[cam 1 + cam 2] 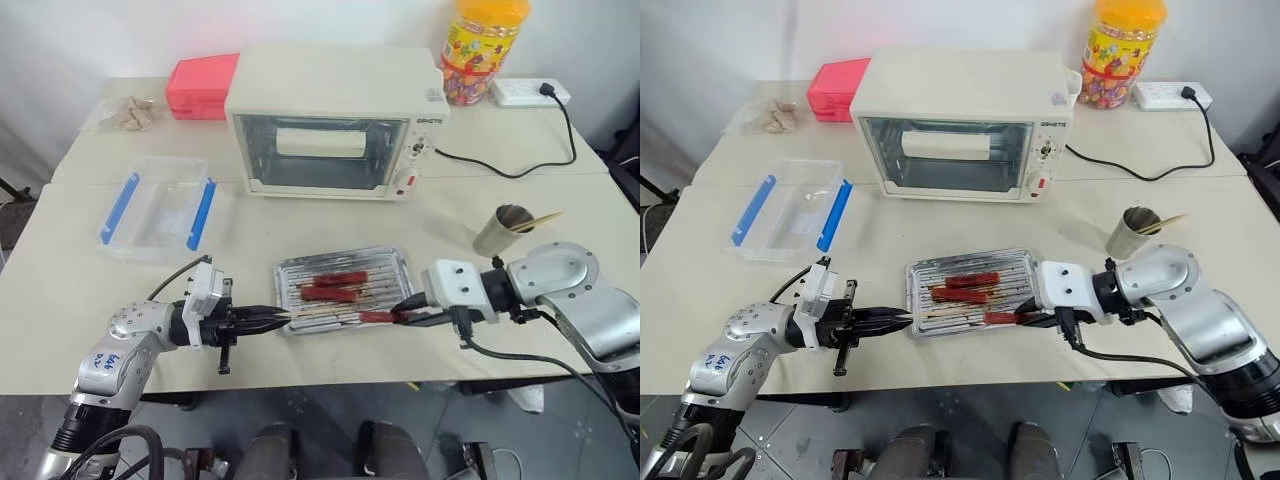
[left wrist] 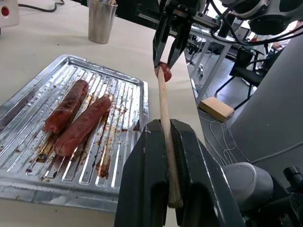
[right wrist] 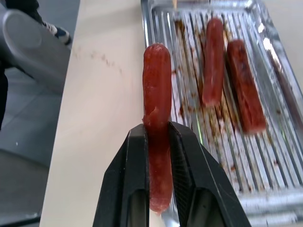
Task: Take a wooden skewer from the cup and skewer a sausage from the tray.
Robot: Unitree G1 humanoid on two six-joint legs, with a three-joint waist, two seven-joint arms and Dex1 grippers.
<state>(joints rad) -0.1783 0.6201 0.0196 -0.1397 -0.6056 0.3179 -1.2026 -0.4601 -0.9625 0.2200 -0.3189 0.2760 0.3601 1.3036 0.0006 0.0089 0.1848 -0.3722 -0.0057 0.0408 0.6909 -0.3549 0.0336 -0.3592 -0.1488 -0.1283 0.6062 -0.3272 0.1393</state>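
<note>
My left gripper (image 1: pixel 272 317) is shut on a wooden skewer (image 1: pixel 320 314), which lies level and points right along the front rim of the tray (image 1: pixel 340 254). My right gripper (image 1: pixel 405 313) is shut on a red sausage (image 3: pixel 157 90) at the tray's front right corner, with its free end facing the skewer's tip. Tip and sausage line up closely (image 2: pixel 164 72); they do not touch. Two more sausages (image 1: pixel 335 279) lie on the tray's ridged bottom. The grey metal cup (image 1: pixel 502 230) stands to the right behind my right arm, with skewers sticking out of it.
A white toaster oven (image 1: pixel 330 125) stands behind the tray. A clear plastic box with blue clasps (image 1: pixel 158 208) is at the left, a pink box (image 1: pixel 203 85) behind it. An orange-lidded candy jar (image 1: pixel 482 45), a power strip and a black cable sit at the back right. The table's front edge runs just below both grippers.
</note>
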